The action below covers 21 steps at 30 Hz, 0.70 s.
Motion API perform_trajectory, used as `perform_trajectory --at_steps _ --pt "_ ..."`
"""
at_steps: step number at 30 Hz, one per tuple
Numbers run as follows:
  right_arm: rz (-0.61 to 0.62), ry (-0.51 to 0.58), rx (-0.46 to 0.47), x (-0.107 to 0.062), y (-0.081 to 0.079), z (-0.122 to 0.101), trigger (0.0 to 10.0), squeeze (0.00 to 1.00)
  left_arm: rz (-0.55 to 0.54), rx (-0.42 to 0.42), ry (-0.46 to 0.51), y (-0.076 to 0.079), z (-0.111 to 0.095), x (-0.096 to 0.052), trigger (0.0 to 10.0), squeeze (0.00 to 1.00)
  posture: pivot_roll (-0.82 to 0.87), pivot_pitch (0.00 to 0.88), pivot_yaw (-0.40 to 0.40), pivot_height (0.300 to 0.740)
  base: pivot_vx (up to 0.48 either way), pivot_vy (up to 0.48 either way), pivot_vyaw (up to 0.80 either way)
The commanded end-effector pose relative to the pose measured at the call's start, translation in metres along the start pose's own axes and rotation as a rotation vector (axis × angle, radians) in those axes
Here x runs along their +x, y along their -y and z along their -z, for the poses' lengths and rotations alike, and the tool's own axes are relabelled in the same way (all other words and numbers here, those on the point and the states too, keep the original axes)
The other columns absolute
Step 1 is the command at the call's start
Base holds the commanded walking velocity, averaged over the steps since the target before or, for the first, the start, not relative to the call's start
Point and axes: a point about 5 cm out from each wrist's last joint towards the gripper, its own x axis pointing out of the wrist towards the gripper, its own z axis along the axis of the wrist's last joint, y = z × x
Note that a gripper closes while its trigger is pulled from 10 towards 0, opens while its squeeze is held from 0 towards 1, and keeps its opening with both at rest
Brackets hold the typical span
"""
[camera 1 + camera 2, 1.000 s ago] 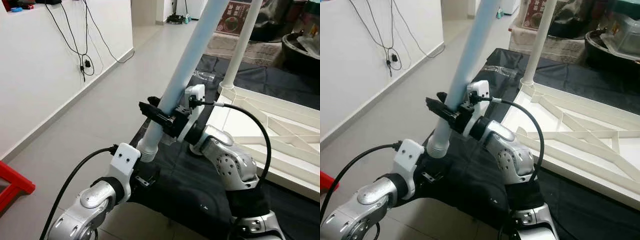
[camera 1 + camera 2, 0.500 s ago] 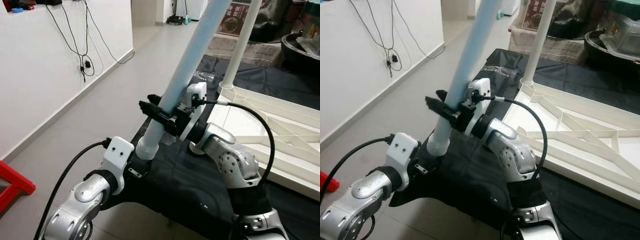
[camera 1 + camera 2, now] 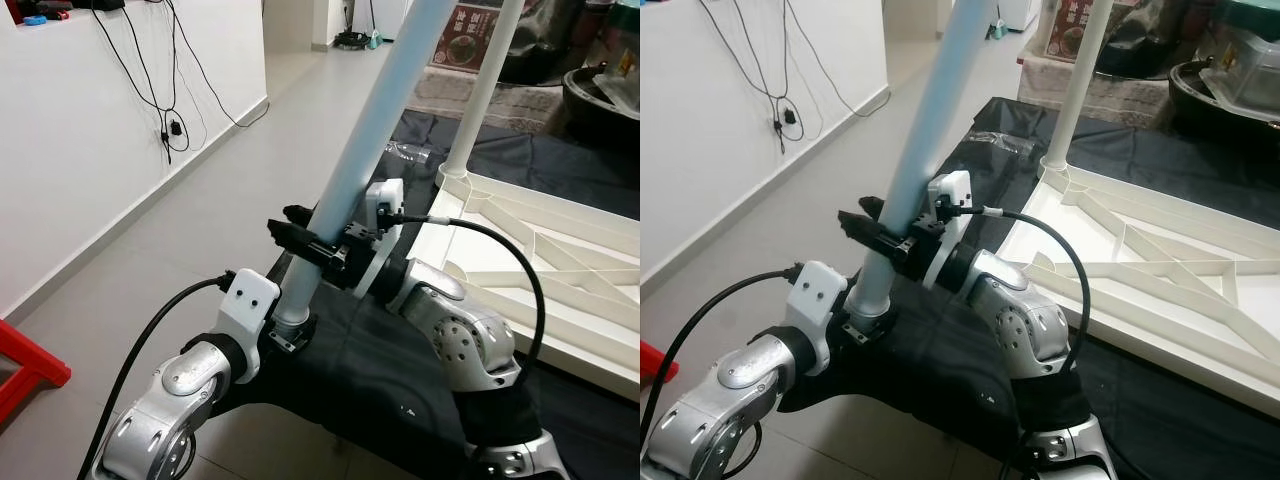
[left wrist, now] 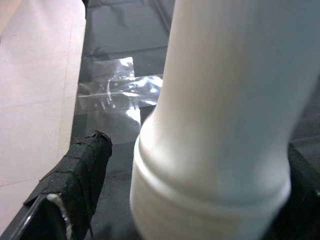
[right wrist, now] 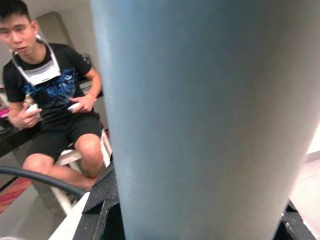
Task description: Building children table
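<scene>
A long pale blue table leg (image 3: 365, 140) slants up from low left to the top right. My right gripper (image 3: 298, 228) is shut on it partway up, black fingers clamped on both sides. My left gripper (image 3: 288, 335) is at the leg's ribbed lower end (image 4: 200, 200); its taped fingers (image 4: 80, 175) flank that end, one with a small gap, so it stands open. The white tabletop (image 3: 560, 260) lies upside down on the right, ribs upward, with another white leg (image 3: 482, 90) standing upright at its far left corner.
A black cloth (image 3: 380, 380) covers the table under the parts, with clear plastic wrap (image 4: 120, 90) on it. A white wall with hanging cables (image 3: 170, 130) runs on the left, and a red stool (image 3: 25, 370) stands low left. A person (image 5: 55, 100) sits nearby.
The leg has come down and a little left with my right gripper still on it. My left gripper has shifted a little, and its fingers now flank the leg's lower end.
</scene>
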Motion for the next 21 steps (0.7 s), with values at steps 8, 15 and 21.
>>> perform_trajectory --at_steps 8,15,21 --pt "-0.037 0.010 0.011 0.0003 -0.0070 -0.0023 10.0 0.00 0.031 0.007 0.010 0.0048 0.0027 0.0008 0.0 0.00 0.15 0.098 -0.040 0.740 0.000 0.000 0.00" --pt "-0.042 -0.007 0.004 -0.0001 -0.0075 0.0005 10.0 0.51 0.052 0.002 0.014 0.0080 0.0034 0.0006 10.0 0.00 0.14 0.093 -0.041 0.740 0.000 0.000 0.00" --pt "-0.053 -0.027 -0.006 -0.0021 -0.0068 0.0022 10.0 1.00 0.089 -0.010 0.009 0.0116 0.0052 -0.0020 10.0 0.00 0.14 0.087 -0.039 0.740 0.000 0.000 0.00"
